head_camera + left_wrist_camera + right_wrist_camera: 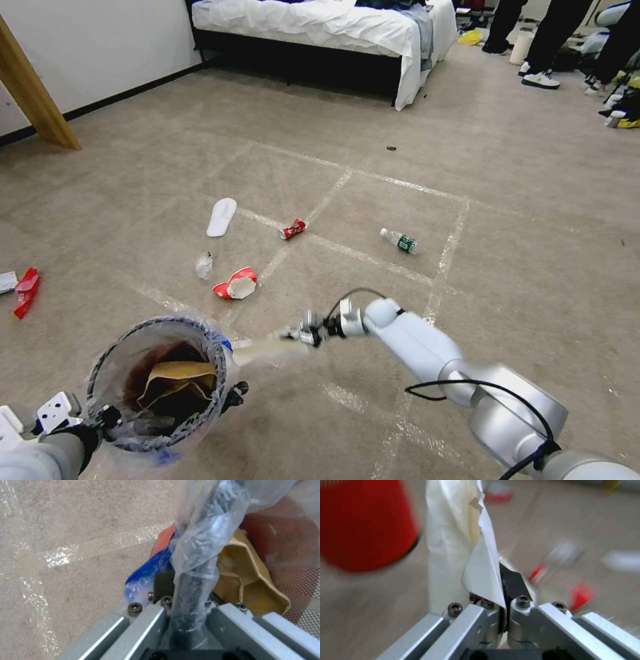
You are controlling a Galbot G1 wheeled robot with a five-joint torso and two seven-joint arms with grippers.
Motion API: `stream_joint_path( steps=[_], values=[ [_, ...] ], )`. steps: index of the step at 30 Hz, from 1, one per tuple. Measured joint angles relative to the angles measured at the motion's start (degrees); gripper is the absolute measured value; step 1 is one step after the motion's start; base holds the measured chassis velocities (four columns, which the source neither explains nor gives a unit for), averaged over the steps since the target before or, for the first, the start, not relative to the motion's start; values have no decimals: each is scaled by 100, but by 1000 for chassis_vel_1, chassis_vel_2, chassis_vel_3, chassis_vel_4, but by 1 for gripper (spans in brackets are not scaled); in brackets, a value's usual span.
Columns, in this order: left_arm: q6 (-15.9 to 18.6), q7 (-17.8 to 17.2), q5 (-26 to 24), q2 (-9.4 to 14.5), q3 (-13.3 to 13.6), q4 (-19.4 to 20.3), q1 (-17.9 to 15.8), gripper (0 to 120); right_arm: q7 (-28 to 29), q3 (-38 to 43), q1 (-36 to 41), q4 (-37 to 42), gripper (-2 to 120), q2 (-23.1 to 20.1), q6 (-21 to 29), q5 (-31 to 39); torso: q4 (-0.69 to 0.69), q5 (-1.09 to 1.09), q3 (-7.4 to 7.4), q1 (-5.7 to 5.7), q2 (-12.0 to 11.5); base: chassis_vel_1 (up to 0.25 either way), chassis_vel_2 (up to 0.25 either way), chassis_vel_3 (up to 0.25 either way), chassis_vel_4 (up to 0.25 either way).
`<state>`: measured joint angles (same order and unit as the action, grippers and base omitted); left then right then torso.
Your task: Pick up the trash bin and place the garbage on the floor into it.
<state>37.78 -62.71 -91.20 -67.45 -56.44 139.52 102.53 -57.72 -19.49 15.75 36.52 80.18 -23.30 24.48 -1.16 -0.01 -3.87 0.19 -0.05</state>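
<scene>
My left gripper is shut on the near rim of the red trash bin, which it holds at lower left. Its fingers pinch the dark rim and clear liner. A crumpled brown paper bag lies inside the bin. My right gripper is shut on a folded white paper, which hangs just right of the bin's rim. On the floor lie a crushed red-and-white cup, a red can, a green-labelled bottle, a clear wrapper and a red wrapper.
A white flat slipper-like thing lies beyond the cup. A bed stands at the back, a slanted wooden beam at far left. People's legs and clutter are at the back right. Pale tape lines cross the carpet.
</scene>
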Motion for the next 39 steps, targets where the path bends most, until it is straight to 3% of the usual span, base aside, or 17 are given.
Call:
stream_joint_path(
  steps=[7,9,18,21,30,39],
  values=[
    [-5,-3,-34,43,-20,8,10,0,64,418,-473,976,0,-252,136,586,-1,0,0,0,0,0,0,0,0],
    [-8,-11,-71,84,-39,8,2,0,184,542,-744,1616,0,-350,333,895,0,0,0,0,0,0,0,0,0],
    [-21,-54,-149,131,-72,7,-61,0,306,460,-1211,2413,0,-389,522,1353,0,0,0,0,0,0,0,0,0],
    [-23,-57,-181,135,-85,7,-66,0,199,308,-1359,2892,0,-374,653,1992,0,-1,0,0,0,0,0,0,0],
    [-35,-80,-208,127,-72,7,-134,0,-49,-182,-1493,3692,0,-439,834,2389,0,0,0,0,0,0,0,0,0],
    [-48,-105,-236,95,-70,15,-184,0,49,-833,-932,4081,0,-496,882,2559,0,0,0,0,0,0,0,0,0]
  ],
)
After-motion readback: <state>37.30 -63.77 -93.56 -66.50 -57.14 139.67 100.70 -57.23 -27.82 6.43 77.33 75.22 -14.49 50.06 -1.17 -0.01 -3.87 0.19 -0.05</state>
